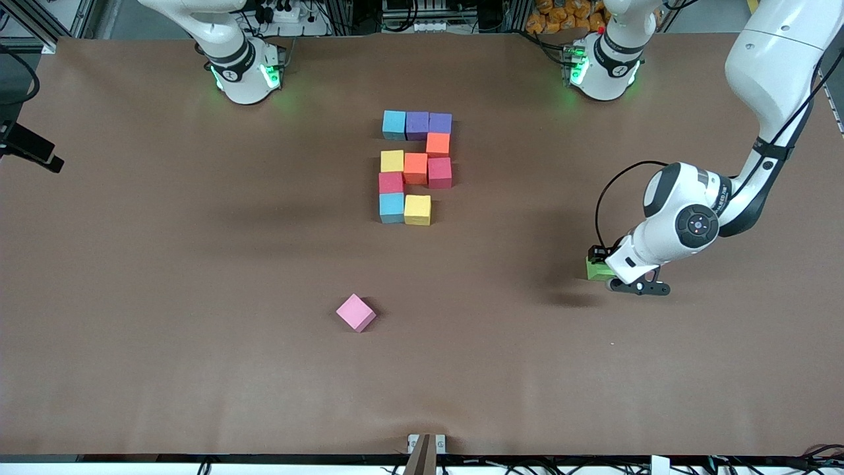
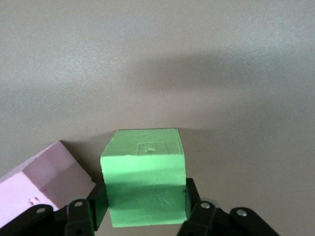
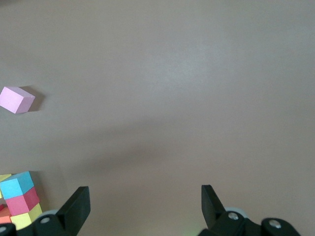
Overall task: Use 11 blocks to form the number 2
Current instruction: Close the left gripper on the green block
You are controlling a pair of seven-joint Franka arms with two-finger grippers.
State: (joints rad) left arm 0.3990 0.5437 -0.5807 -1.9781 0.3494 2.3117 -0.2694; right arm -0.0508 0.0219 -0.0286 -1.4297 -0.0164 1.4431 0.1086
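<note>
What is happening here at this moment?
The left gripper is down at the left arm's end of the table, its fingers on either side of the green block, beside a pink cube. Ten blocks already form most of a 2 mid-table. The right gripper waits, open, above the table.

Ten small foam cubes (image 1: 414,166) sit bunched together mid-table. The left gripper (image 1: 610,276) is at a green foam cube (image 1: 597,270). One pink foam cube (image 1: 356,313) sits alone.

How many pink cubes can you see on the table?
2. One pink cube lies alone, nearer the front camera than the coloured group. A second pink cube sits beside the green cube at the left gripper. More may be hidden.
</note>
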